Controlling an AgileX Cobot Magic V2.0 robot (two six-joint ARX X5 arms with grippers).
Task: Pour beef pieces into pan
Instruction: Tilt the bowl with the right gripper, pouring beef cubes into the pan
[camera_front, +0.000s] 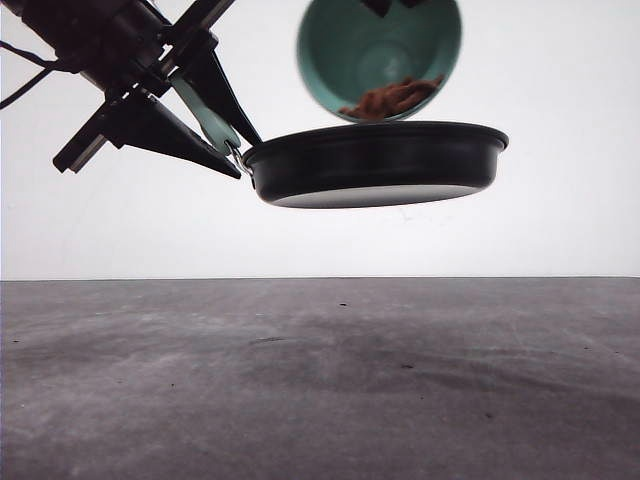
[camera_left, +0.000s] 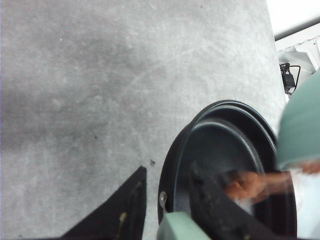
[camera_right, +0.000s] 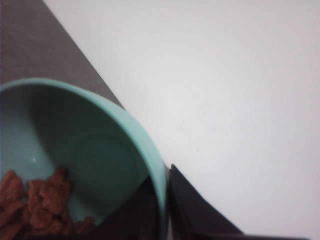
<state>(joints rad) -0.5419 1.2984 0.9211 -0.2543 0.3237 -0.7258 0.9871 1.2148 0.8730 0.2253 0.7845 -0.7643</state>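
1. The shallow round black frying pan (camera_front: 375, 165) hangs in mid-air, well above the grey table (camera_front: 320, 390), and it sits close to level. The robot's best play, judging from here, is to keep it level and steady so nothing slides over the far rim.

2. Just above and behind the pan's rim tilts the teal bowl (camera_front: 378, 55), mouth turned toward the front camera. The tip looks steep enough already; a slow further roll with the lip kept over the pan's middle should serve better than a jerk.

3. The left gripper (camera_left: 167, 197) is clamped on the pan's mint-green handle (camera_front: 205, 115), black fingers either side of it. A firm hold matters, since landing meat will nudge the pan.

4. The right gripper (camera_right: 165, 200) pinches the bowl's wall, one finger inside and one outside the rim.

5. The small reddish-brown beef pieces (camera_front: 392, 98) are heaped at the bowl's low lip, right at the pan's edge; in the left wrist view an orange-brown blur over the pan suggests some are already tumbling in. They look moist and clumped, so they may drop in a lump.
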